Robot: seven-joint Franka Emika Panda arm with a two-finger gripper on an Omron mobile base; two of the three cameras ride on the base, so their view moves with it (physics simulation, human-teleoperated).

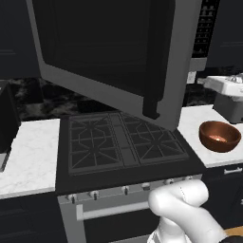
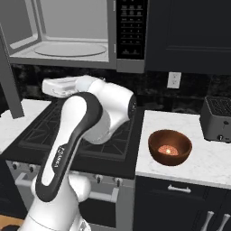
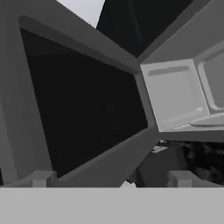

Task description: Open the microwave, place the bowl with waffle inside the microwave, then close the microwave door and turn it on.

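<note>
With the grey-framed dark-glass microwave door (image 3: 83,109) swung wide just ahead, the fingers (image 3: 110,178) stand fully apart, empty (free for the glossy copper-brown bowl (image 2: 170,147) on the bench).

base views flank the stove (image 1: 118,142) | hand view — close to microwave door (image 3: 83,105)

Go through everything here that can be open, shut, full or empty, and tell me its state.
microwave door: swung wide open over the stove.
microwave: cavity exposed, nothing inside but its turntable.
bowl: upright on the counter right of the stove, holding food.
gripper: open, holding nothing, facing the door's inner side.
toaster: on the counter behind the bowl.
</note>
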